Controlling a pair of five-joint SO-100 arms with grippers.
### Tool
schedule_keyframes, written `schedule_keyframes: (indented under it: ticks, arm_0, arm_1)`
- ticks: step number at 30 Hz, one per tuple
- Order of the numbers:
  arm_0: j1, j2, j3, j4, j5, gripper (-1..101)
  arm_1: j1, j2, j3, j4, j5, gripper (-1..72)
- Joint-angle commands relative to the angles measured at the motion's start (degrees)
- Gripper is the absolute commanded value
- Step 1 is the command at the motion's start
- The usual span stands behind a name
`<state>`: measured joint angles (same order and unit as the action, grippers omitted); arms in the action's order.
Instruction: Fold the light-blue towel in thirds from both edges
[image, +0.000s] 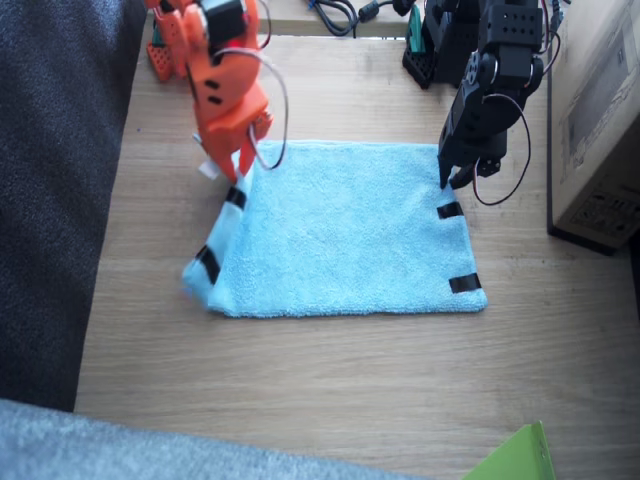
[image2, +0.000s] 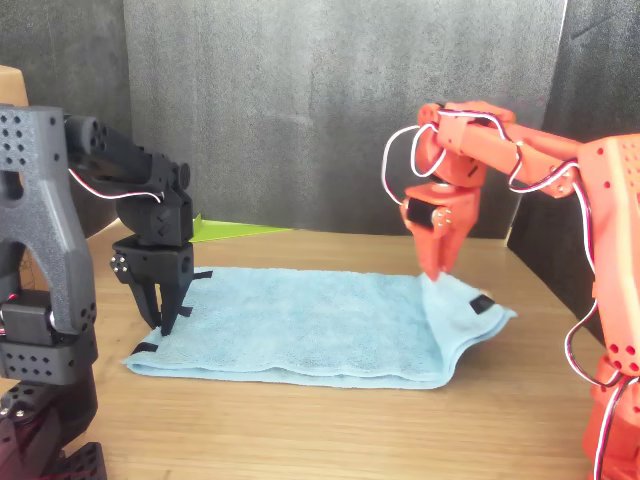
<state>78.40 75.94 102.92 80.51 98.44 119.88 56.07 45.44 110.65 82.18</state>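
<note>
Wooden table (image: 330, 380): one light-blue towel (image: 340, 235) lies spread at its centre. No writing is legible on anything.

Right arm (image: 215, 70), orange, one: its gripper (image2: 435, 270) is clenched on the towel's far corner and holds it lifted, so that short edge (image: 215, 250) curls up off the table.

Left arm (image: 495, 70), black, one: its gripper (image2: 162, 315) stands tips-down on the opposite short edge (image: 455, 240), jaws slightly parted; whether it pinches cloth, cannot tell.

Black tape strips: five visible, three on the short edge at the black gripper, two on the lifted one.
</note>
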Motion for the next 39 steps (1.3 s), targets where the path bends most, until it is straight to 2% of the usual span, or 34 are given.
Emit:
schedule_keyframes:
  ticks: [1,30,31,33,34,36,39]
  arm_0:
    - [1.1,1.8,0.5,-0.4,0.2,0]
    - [1.0,1.8,0.5,-0.6,-0.7,0]
    - [1.0,1.8,0.5,-0.6,-0.7,0]
    - [1.0,1.8,0.5,-0.6,-0.8,0]
    - [1.0,1.8,0.5,-0.6,-0.9,0]
    - [1.0,1.8,0.6,-0.6,-1.0,0]
    - [1.0,1.8,0.6,-0.6,-1.1,0]
  arm_1:
    - [2.2,-0.6,-2.9,0.7,-0.1,0.1]
    - [15.7,-15.4,-25.4,0.8,-2.4,0.5]
    - [16.1,-15.6,-26.0,0.8,-2.5,3.7]
    - [17.0,-15.5,-26.6,0.8,-3.5,19.2]
    - [17.3,-15.4,-27.2,0.8,-3.8,22.6]
    - [18.0,-15.1,-28.5,0.8,-3.8,27.0]
    - [18.8,-13.4,-29.1,0.8,-4.3,29.2]
